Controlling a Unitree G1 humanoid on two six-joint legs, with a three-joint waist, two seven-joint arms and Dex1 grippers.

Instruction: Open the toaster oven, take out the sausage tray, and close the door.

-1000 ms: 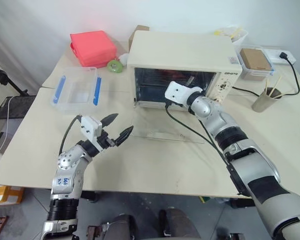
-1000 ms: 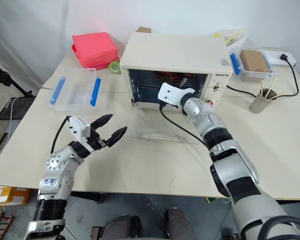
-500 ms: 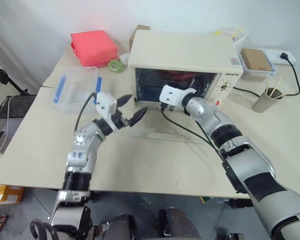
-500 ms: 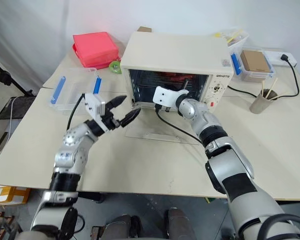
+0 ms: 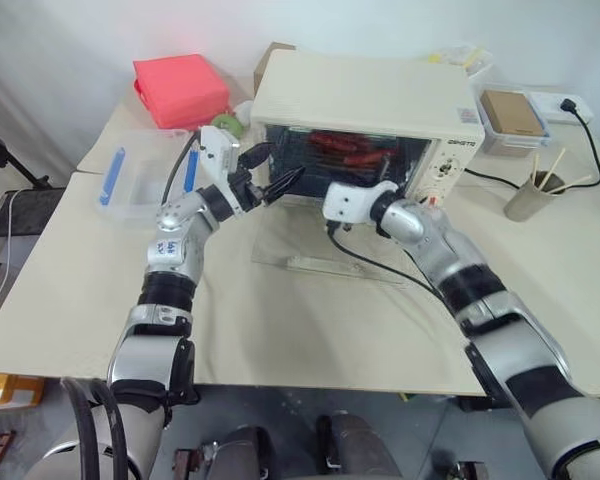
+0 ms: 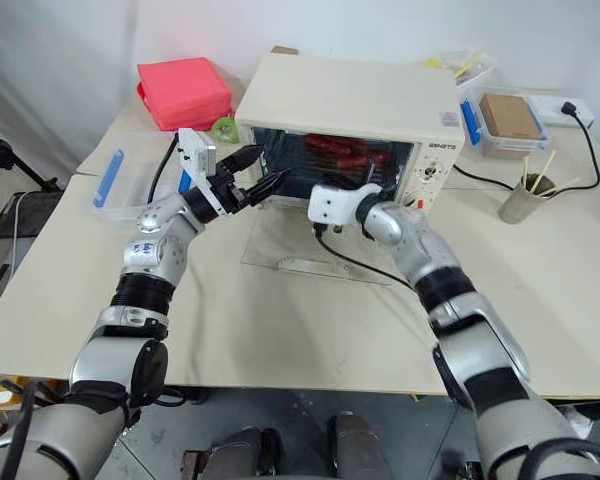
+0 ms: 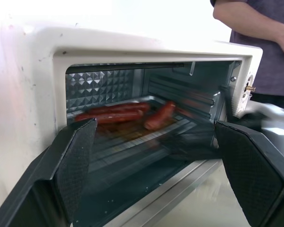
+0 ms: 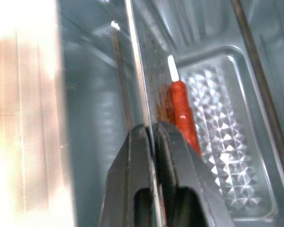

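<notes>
At the back of the worktop (image 5: 310, 320) we see the toaster oven (image 5: 370, 100) with its door (image 5: 330, 240) folded down flat in front of it. Inside the mouth sits the sausage tray (image 7: 132, 125), sausages (image 7: 158, 115) lying on it. Our right end effector (image 8: 154, 135) is clamped on the tray's thin front rim, at the right side of the opening. Our left end effector (image 6: 255, 175) hangs spread wide at the opening's left edge, touching nothing. The blue-clipped clear box (image 5: 145, 180) lies beside that arm.
</notes>
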